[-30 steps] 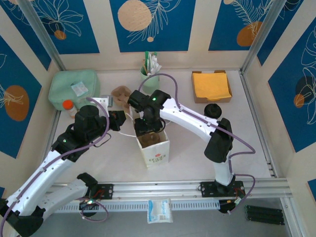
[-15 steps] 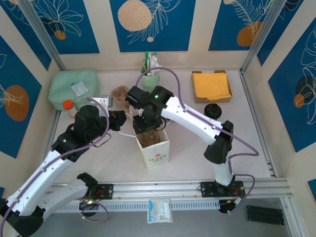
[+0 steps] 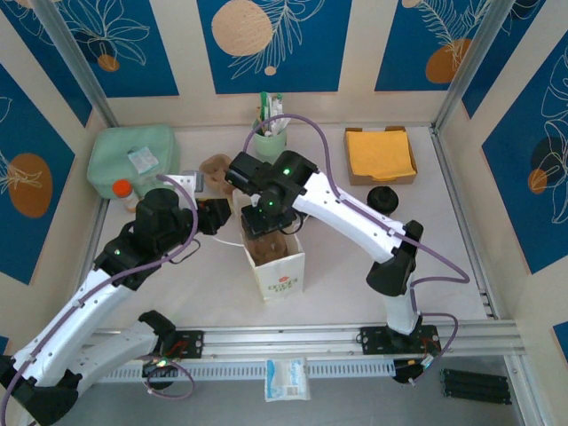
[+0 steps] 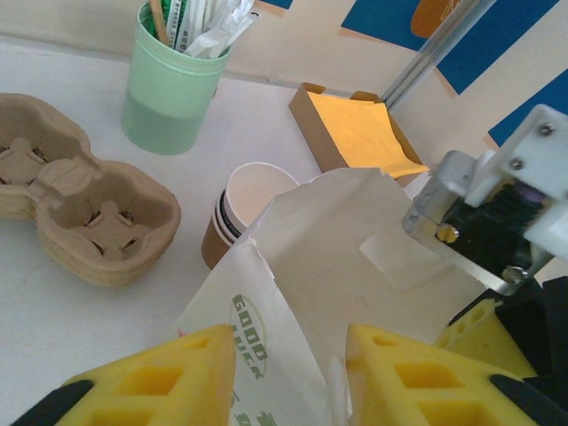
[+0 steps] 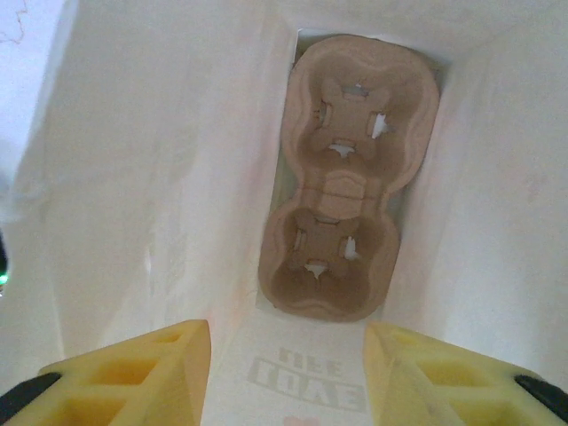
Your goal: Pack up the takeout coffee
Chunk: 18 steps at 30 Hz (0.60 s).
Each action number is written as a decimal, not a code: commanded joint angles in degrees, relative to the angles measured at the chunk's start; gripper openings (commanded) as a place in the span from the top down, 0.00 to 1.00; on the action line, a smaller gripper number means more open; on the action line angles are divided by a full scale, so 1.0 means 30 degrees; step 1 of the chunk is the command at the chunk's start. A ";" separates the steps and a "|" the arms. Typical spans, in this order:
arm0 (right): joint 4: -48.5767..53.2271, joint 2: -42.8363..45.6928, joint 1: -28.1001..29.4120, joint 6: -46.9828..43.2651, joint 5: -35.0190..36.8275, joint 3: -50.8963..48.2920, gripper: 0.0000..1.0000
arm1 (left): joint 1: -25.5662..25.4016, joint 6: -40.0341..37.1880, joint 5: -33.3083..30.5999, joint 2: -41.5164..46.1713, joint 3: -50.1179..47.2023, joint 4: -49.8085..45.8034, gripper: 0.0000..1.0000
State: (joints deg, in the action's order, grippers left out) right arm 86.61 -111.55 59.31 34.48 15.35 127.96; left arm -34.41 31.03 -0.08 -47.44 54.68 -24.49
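Left gripper [image 4: 291,346]: yellow fingers spread, the rim of a white paper bag [image 4: 337,266] between them. An open-topped brown paper cup with white inside [image 4: 253,200] stands just ahead, beyond the bag. Right gripper [image 5: 288,342]: spread and empty in the bag's mouth, above a brown pulp cup carrier [image 5: 346,177].

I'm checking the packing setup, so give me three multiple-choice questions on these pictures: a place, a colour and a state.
1. The pulp carrier in the right wrist view lies: A on a plate; B at the bottom of the white bag; C in a green cup.
2. The napkins in the cardboard tray are: A yellow; B blue; C white.
3. The right tool is: A shut on a cup; B shut on the carrier; C open.
Answers: B, bag walls rise around it; A, they show yellow; C, its fingers stand apart, nothing between.
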 commanded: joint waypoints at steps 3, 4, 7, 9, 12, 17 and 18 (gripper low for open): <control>0.1051 0.0508 0.0180 -0.0184 0.0353 0.0705 0.51 | -0.0159 -0.0381 0.0024 0.0016 0.0649 0.0298 0.54; 0.1122 0.0538 0.0207 -0.0184 0.0389 0.0748 0.51 | -0.0134 -0.0381 0.0025 -0.0005 0.0678 0.0286 0.52; 0.1283 0.0598 0.0253 -0.0147 0.0401 0.0735 0.51 | -0.0156 -0.0418 0.0026 0.0022 0.0832 0.0182 0.45; 0.1331 0.0620 0.0313 -0.0107 0.0442 0.0735 0.51 | -0.0158 -0.0464 0.0025 0.0051 0.0927 0.0115 0.43; 0.1416 0.0649 0.0402 -0.0084 0.0425 0.0821 0.51 | -0.0159 -0.0509 -0.0005 0.0095 0.1095 -0.0035 0.38; 0.1654 0.0620 0.0511 -0.0067 0.0533 0.1043 0.51 | -0.0132 -0.0616 -0.0121 0.0286 0.1291 -0.0090 0.30; 0.1709 0.0634 0.0529 -0.0027 0.0516 0.1037 0.51 | -0.0159 -0.0645 -0.0121 0.0315 0.1319 -0.0131 0.26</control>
State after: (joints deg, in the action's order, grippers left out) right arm 89.65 -111.53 60.42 34.50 16.36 129.36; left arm -34.46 29.67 -0.10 -47.31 56.40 -24.73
